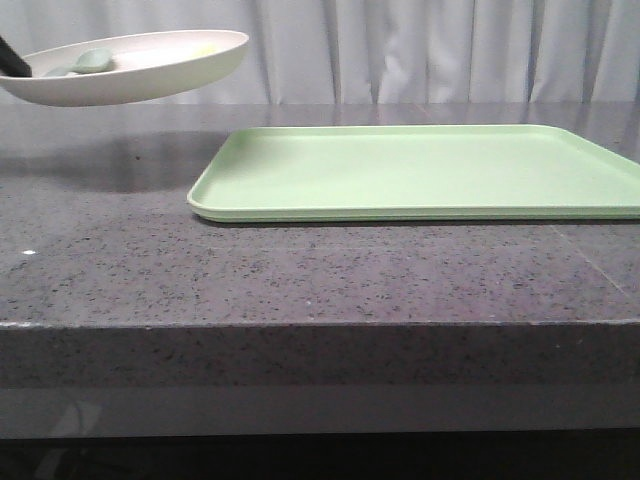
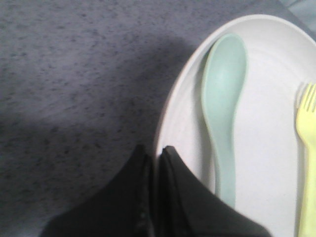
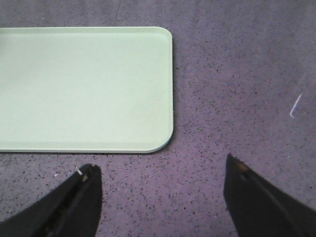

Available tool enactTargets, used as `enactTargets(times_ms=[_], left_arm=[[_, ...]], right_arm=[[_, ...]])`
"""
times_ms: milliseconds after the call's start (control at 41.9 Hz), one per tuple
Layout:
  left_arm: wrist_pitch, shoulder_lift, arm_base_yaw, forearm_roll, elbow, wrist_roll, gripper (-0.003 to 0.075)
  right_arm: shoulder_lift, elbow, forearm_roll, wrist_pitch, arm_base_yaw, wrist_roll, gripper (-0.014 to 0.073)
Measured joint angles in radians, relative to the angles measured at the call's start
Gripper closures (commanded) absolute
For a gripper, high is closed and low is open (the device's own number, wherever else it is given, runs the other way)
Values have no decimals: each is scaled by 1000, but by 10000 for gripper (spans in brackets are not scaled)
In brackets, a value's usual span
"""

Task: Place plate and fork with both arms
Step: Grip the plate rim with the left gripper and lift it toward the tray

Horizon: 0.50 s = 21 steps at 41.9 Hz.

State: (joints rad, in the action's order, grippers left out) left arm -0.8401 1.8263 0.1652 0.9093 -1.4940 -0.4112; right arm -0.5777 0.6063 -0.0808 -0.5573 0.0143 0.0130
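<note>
The pale cream plate [image 1: 150,75] hangs in the air at the far left, above the dark countertop. My left gripper [image 2: 157,150] is shut on the plate's rim [image 2: 170,113]; only a dark bit of it shows at the front view's left edge. Inside the plate lie a grey-green spoon [image 2: 223,98] and the yellow fork [image 2: 308,143]; the fork shows as a faint yellow patch [image 1: 205,47] in the front view. My right gripper [image 3: 160,170] stands open over bare countertop, just off a corner of the light-green tray [image 3: 84,89], with nothing between its fingers.
The light-green rectangular tray [image 1: 420,170] lies flat on the speckled grey countertop [image 1: 300,280], right of the plate. The counter's front edge runs across the lower front view. White curtains hang behind the table.
</note>
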Motion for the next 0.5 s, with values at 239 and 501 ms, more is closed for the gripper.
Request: enactTargets(times_ms=[239, 501], left_arm=[[116, 0, -185, -95, -8, 138, 741], [264, 0, -395, -160, -8, 293, 741]], right_arm=[[0, 0, 0, 0, 0, 0, 53], [0, 0, 0, 0, 0, 0, 53]])
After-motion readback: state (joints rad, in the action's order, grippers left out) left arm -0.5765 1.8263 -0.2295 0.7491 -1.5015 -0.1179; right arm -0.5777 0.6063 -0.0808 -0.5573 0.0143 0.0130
